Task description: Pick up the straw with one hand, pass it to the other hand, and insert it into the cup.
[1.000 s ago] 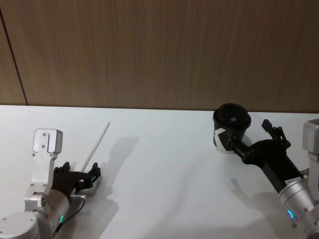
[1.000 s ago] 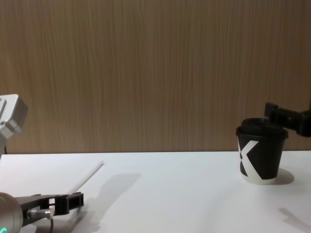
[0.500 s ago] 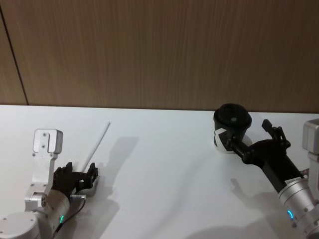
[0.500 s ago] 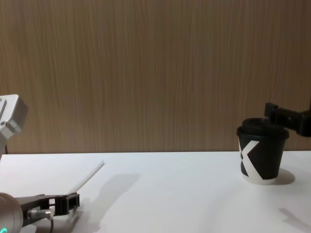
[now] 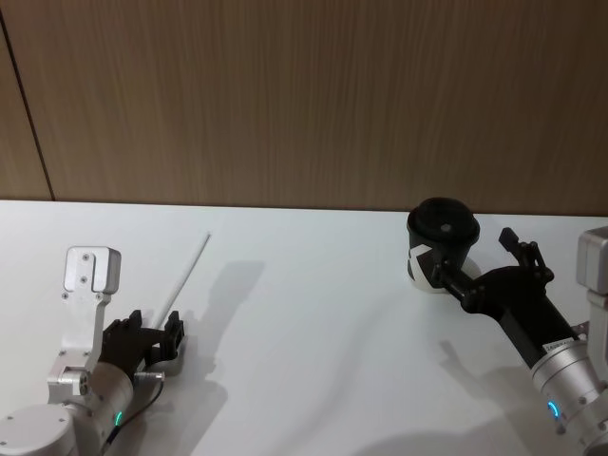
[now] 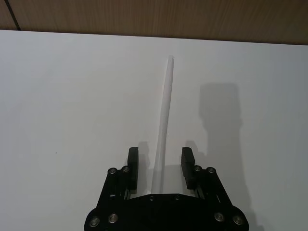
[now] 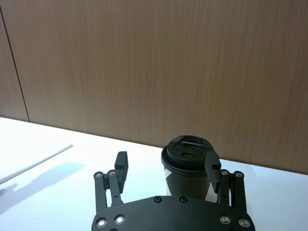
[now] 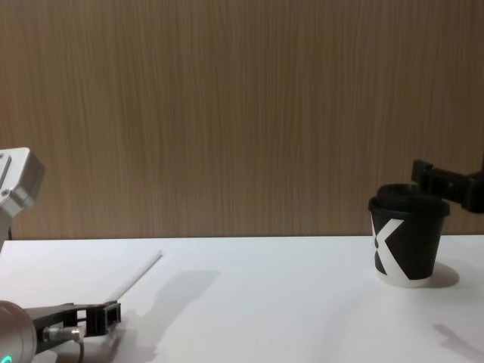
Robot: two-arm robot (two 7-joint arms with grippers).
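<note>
The white straw (image 5: 185, 274) lies flat on the table at the left, pointing away from me. My left gripper (image 5: 155, 330), the one with the silver wrist and green light, sits low at the straw's near end. In the left wrist view its open fingers (image 6: 133, 155) straddle the straw (image 6: 164, 115) with a gap on each side. The black cup (image 5: 441, 228) with the white X (image 8: 387, 246) stands upright at the right. My right gripper (image 5: 475, 256) hovers open just in front of and beside the cup (image 7: 186, 153), holding nothing.
The white table (image 5: 313, 332) stretches wide between the straw and the cup. A wooden wall (image 5: 304, 95) rises along the table's far edge, close behind the cup.
My left gripper has closed partway around the straw without moving from its place. The right gripper, the cup and the straw have stayed put.
</note>
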